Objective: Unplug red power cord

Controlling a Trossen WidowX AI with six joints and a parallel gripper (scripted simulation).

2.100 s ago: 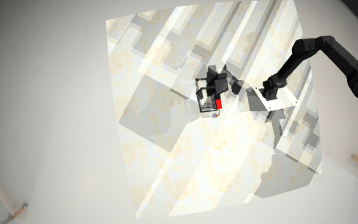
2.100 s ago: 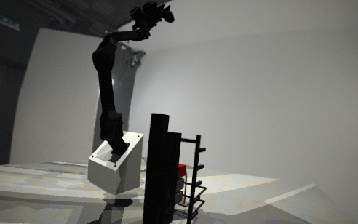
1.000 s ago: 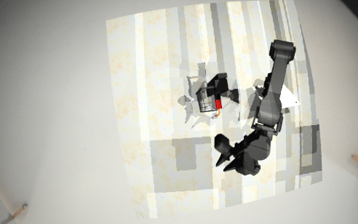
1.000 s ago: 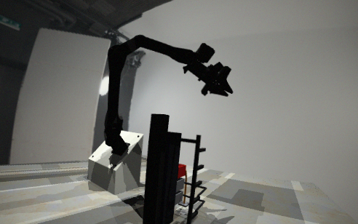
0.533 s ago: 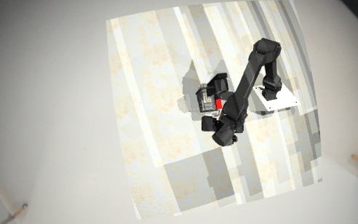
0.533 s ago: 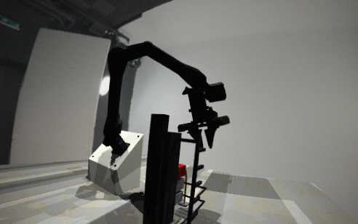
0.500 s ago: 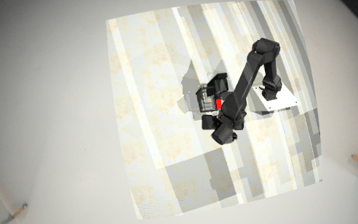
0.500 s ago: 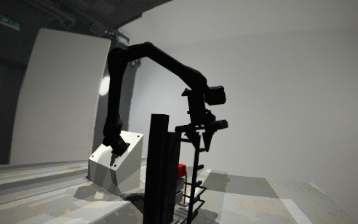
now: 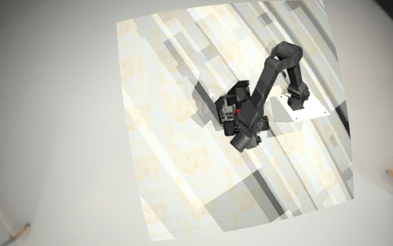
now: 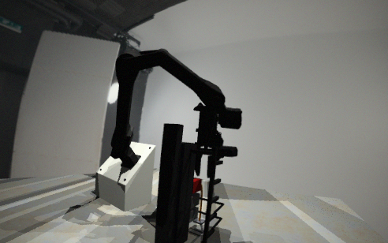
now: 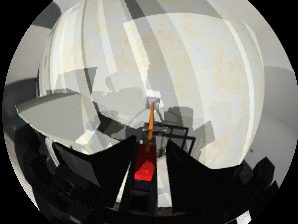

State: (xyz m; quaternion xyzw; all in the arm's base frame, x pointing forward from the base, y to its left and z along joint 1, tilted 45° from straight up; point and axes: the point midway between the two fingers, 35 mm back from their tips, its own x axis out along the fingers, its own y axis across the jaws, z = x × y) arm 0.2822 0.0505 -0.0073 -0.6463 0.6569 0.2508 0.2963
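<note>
I can read no text, number or brand on anything around me. In the exterior view, a green sign (image 10: 9, 24) hangs high at the top left corner on the dark wall, and it carries some pale marks, but they are too small and blurred for me to make out any letters.

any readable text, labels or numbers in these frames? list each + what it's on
None readable.
Green sign high on the dark wall, exterior view: pale marks, too blurred and cut off by the frame edge to read.
Red plug, power strip, white arm base, claw: no visible markings.
</note>
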